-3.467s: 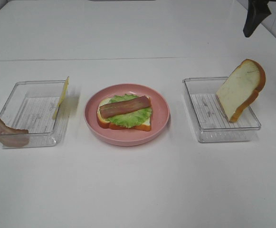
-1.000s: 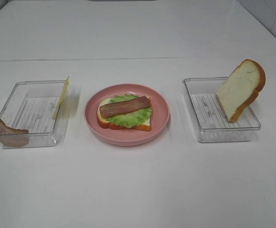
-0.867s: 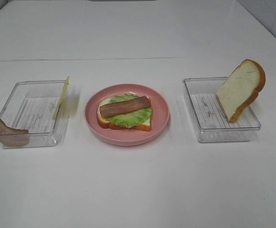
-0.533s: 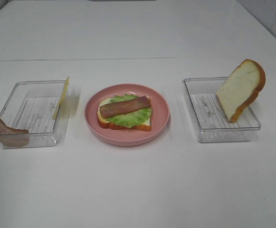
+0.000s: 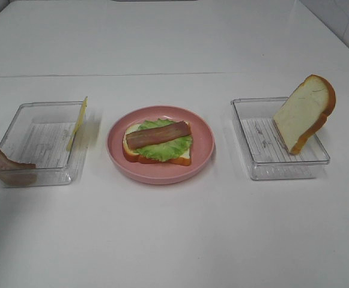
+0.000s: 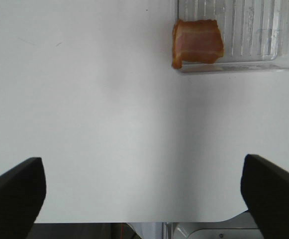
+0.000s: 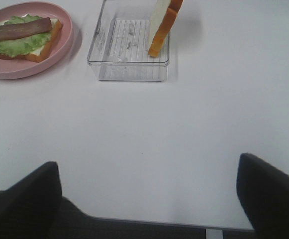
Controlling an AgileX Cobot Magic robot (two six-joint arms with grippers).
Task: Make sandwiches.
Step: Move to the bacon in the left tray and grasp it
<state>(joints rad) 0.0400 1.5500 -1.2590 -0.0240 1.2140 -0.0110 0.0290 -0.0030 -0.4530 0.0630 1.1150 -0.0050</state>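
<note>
**Arms clear of the table, sandwich half built.** The dark arm that hung in the far right corner of the high view a few seconds ago is gone from it. Nothing on the table (image 5: 174, 240) has shifted in the meantime.

The open sandwich (image 5: 157, 147) sits on the pink plate (image 5: 205, 141), between two clear trays. It has a bottom slice (image 5: 180, 158), lettuce (image 5: 162, 151) and one bacon strip (image 5: 158, 135) laid across the top.

The second bread slice (image 5: 303, 114) leans upright against the outer wall of the right tray (image 5: 282, 171). The cheese square (image 5: 78, 123) stands on edge against the plate-side wall of the left tray (image 5: 42, 177). A spare bacon strip (image 5: 6, 165) hangs over that tray's outer front corner.

The left gripper (image 6: 143, 164) hovers over bare table with its fingers spread wide and nothing between them, the spare bacon strip ahead of it. The right gripper (image 7: 148, 164) is equally wide and empty, near the table's front edge and well short of the right tray.

The bacon layer looks finished, leaving the cheese and the closing slice to go on. With both grippers free, either pick could come next. The cheese, thin and on edge against a wall, looks the trickier of the two to grasp.
</note>
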